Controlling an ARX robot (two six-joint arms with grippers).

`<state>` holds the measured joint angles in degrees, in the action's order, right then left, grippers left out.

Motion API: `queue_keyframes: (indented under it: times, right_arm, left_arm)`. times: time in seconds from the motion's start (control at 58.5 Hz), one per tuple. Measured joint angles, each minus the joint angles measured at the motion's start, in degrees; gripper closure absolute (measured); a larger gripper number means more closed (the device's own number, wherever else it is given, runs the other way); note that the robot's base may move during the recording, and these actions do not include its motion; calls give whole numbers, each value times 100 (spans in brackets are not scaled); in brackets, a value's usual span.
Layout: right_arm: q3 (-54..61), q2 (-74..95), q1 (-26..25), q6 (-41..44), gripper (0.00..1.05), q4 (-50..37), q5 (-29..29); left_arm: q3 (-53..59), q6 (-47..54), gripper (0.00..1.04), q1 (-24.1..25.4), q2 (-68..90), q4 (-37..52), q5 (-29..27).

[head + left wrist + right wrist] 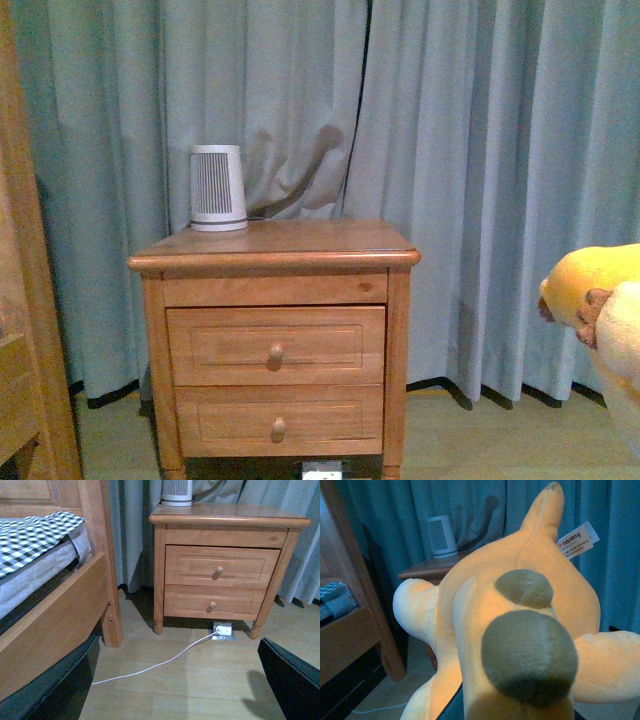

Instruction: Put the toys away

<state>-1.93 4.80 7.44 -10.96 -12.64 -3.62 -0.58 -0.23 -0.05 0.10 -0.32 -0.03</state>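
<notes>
While the plush animal (600, 285) hangs at the right edge of the front view, clear of the floor, the step in hand looks like the carry toward wherever it is to be stored. Its orange-yellow body and two brown-grey nubs fill the right wrist view, so the right claw is hidden beneath it. I cannot tell how its jaws stand, though the toy being aloft suggests a hold. The left claw (180, 680) is spread wide with nothing in it, its black fingers (65, 685) at the lower corners of the left wrist view.

Next, I judge, the toy must go to its storage place. Both nightstand drawers are closed.

The left wrist view best shows the bed (50, 615) with its checked sheet, and the white cable (165, 661) crossing the floor to a socket (223, 630) under the nightstand. Only the right wrist view shows the toy's label (576, 541).
</notes>
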Motion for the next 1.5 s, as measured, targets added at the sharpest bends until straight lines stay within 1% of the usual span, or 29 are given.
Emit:
queue_keyframes:
  times: [1.504]
  right_arm:
    - [0,-2,11,0,96,0,17]
  left_arm:
    - [0,0,6,0,-2,0,-2]
